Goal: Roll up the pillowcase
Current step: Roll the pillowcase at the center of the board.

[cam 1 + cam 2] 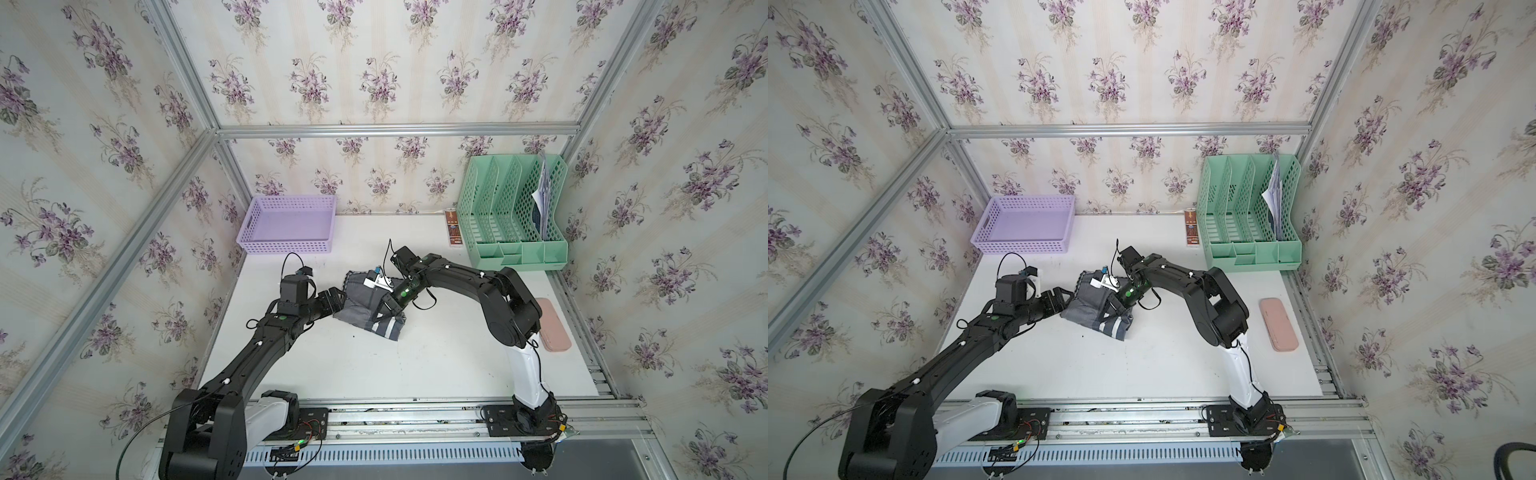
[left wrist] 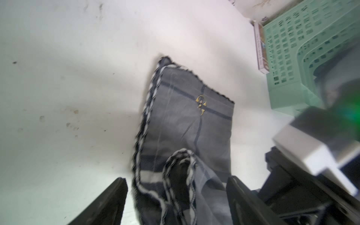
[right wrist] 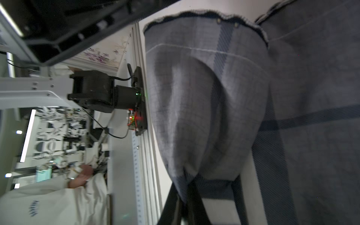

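The pillowcase (image 1: 358, 309) lies bunched on the tabletop (image 1: 374, 374), near the lilac basket (image 1: 284, 247), on the side of it toward the arms' bases and not touching it. It is a loose folded heap, not a roll. In the left wrist view 1 flat panel with a gold mark lies spread, and a curled corner stands up at the panel's near end. The left tool (image 2: 176, 180) has its fingers wide apart on either side of that curled corner, gripping nothing. The right tool (image 3: 186, 194) is clamped on a gathered fold of the pillowcase, which bulges out beyond its fingers. I judge the rolling barely begun: the cloth is folded compact, but no tight turns show, so nearly all the rolling is left.
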You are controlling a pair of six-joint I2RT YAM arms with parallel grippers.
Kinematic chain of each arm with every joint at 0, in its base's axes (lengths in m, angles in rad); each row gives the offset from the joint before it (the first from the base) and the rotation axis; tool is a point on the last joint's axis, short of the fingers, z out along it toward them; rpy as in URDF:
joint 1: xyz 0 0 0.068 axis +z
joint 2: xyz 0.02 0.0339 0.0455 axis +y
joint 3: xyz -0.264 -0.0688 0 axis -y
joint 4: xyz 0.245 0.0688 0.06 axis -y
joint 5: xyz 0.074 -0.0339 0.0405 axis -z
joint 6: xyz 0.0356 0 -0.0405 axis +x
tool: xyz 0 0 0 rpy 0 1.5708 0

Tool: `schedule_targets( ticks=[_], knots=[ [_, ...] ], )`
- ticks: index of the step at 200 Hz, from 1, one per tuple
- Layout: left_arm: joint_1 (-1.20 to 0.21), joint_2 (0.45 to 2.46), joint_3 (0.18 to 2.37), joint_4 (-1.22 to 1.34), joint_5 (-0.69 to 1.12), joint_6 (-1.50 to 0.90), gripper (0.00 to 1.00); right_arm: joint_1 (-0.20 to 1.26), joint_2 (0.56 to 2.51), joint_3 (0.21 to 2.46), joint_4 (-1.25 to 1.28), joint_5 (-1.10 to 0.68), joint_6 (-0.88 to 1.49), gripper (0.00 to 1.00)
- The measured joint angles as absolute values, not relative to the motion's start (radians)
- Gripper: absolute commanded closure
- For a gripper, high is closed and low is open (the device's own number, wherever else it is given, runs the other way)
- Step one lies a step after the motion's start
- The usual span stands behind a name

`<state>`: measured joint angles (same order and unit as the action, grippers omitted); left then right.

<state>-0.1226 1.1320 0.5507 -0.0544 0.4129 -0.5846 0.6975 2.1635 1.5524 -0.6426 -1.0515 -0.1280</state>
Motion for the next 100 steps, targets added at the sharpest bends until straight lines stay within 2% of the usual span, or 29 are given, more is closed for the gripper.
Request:
schedule_targets(
  ticks=[25,59,79,100],
  knots=[
    [-0.124,1.172,0.55,-0.028,0.434,-0.57,0.14,0.675,2.216,1.58,-0.617,-1.123,-0.03,1.0],
    [-0.137,1.279,0.566,-0.024,0.441,-0.551,0.18,0.659,2.277,1.635,-0.601,-1.105,0.065,1.0],
    [-0.163,1.335,0.588,-0.022,0.439,-0.535,0.27,0.655,2.318,1.671,-0.6,-1.085,0.105,0.91],
    [-0.183,1.386,0.617,-0.027,0.409,-0.527,0.35,0.651,2.344,1.704,-0.602,-1.058,0.131,0.75]
  ],
)
